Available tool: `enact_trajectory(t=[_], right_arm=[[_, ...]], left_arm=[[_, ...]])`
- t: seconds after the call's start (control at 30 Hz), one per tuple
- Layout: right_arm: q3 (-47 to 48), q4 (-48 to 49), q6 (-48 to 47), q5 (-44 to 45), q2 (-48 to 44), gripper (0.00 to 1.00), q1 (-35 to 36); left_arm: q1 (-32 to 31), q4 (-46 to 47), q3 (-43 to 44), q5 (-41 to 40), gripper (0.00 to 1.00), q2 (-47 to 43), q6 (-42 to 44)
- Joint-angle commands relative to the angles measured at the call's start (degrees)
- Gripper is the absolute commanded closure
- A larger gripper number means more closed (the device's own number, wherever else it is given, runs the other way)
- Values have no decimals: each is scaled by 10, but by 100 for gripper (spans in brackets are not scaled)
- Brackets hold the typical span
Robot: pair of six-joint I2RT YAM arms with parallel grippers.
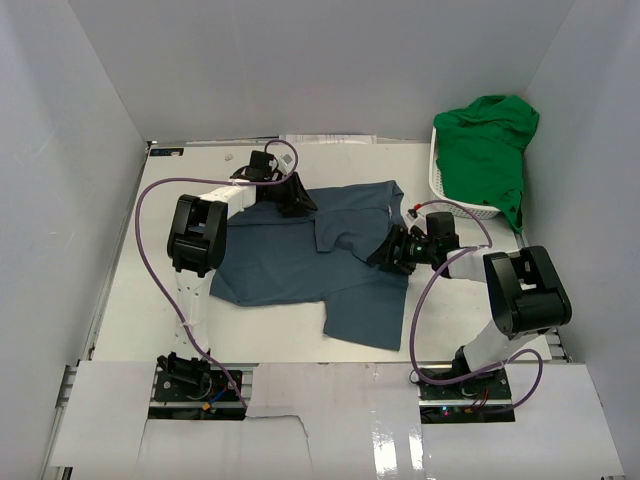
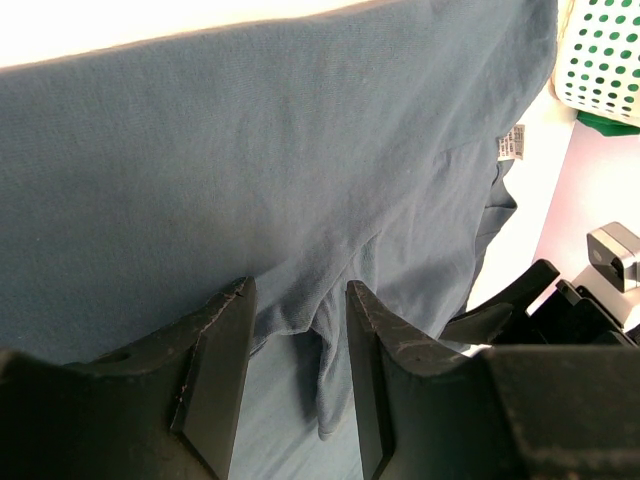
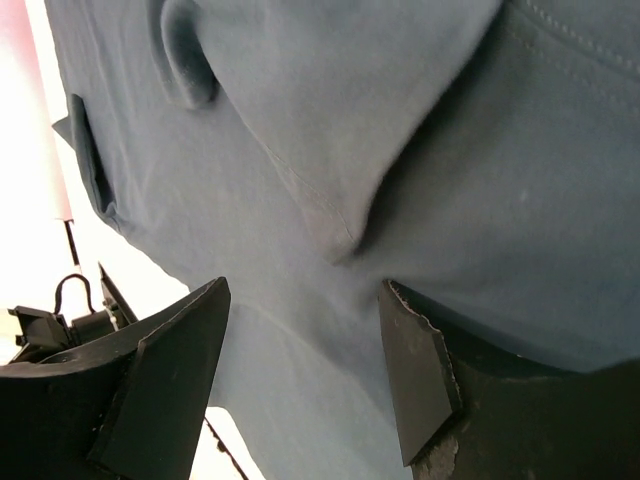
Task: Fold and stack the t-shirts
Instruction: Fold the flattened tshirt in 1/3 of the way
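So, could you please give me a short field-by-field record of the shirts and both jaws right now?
blue t-shirt: spread on the table, partly folded over itself
green t-shirt: heaped in the white basket, far right
left jaws: apart, over the blue t-shirt's far edge
right jaws: apart, over its right side
stack: not yet started

Slate-blue t-shirt (image 1: 330, 265) spread at centre, rumpled, sleeve folded inward; green t-shirt (image 1: 485, 150) bunched in basket (image 1: 440, 185), far right.

L claw (image 1: 293, 196), R claw (image 1: 388, 250): jaws apart, both prob. tilted
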Motion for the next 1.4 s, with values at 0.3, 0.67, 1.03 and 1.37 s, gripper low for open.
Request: enact_trajectory(t=[0.3,0.67,1.03,1.37], right_arm=[[37,51,10,-18,38,33,-3],[76,23,-3,-11,50,35,-3],[83,-6,-24,4,60,41,-1],[78,7,-10,-25,77,55,0]], left_arm=[[4,-24,-20,-11,47,-42,18],[3,-23,-20,-10,47,-43,17],[3,-24,-21,-14,47,-48,18],[3,-25,-19,-14,47,-46,20]])
